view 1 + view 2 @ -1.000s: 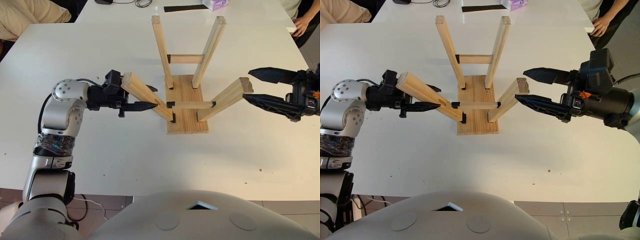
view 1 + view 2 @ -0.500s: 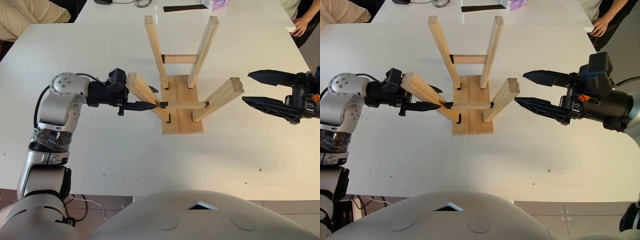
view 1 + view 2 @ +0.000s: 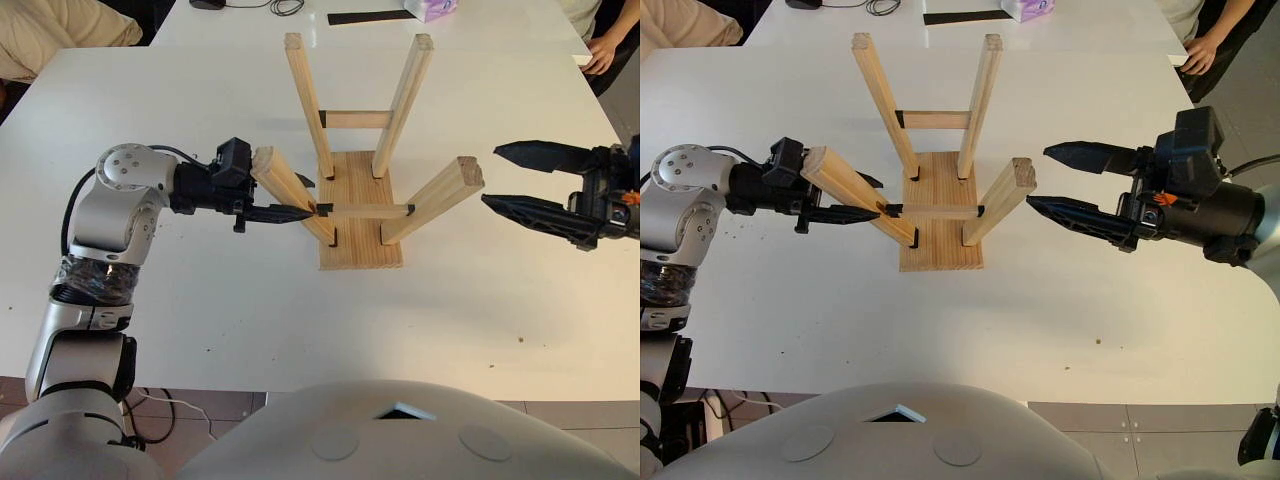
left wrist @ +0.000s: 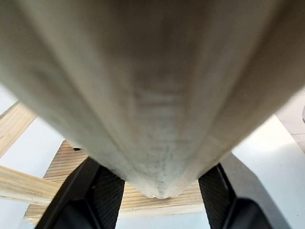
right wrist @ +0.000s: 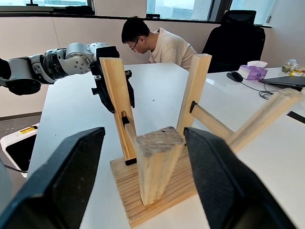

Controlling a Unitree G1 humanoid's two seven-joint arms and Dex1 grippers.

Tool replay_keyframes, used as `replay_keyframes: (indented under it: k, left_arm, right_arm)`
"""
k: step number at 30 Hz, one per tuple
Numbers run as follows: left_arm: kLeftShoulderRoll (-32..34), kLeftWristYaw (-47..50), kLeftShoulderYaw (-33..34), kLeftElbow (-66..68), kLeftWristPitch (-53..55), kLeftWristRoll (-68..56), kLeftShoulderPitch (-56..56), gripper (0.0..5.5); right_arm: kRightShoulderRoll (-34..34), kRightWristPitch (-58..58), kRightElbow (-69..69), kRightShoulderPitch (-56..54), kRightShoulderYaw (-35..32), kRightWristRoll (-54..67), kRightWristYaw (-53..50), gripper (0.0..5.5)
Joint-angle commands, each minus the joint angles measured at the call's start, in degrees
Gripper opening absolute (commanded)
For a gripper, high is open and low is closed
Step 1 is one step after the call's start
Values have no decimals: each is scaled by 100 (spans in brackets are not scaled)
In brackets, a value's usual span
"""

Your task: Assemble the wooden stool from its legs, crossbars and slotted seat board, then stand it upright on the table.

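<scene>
The stool point(image 3: 312, 100) is lying upside down on the table point(image 3: 200, 310). The left gripper point(image 3: 296, 197) is clenching the near leg point(image 3: 283, 182) left of the seat board point(image 3: 362, 245); the right gripper point(image 3: 491, 176) is gaping beside the opposite leg point(image 3: 440, 196), which wants a square grip before flipping.

Silver-grey left arm point(image 3: 125, 200) trailing a black cable point(image 3: 78, 198); right end effector point(image 3: 1037, 176) black, orange-marked.

A white table point(image 3: 250, 320) stands among windows point(image 5: 177, 6), beige walls point(image 5: 43, 34) and a black office chair point(image 5: 236, 36).
</scene>
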Motion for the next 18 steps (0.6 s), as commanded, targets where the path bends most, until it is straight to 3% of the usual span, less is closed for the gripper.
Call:
replay_keyframes:
  k: [1, 11, 18]
  left_arm:
    - [192, -23, -592, 91, 335, 683, 210, 207]
    - [237, 250, -988, 31, 804, 820, 34, 207]
    - [125, 638, -1248, -99, 933, 935, -22, 207]
  right_arm:
    - [51, -52, -112, -138, 80, 68, -78, 305]
    - [177, -19, -388, -300, 219, 310, -343, 305]
    - [540, -80, -759, -831, 543, 761, -1446, 305]
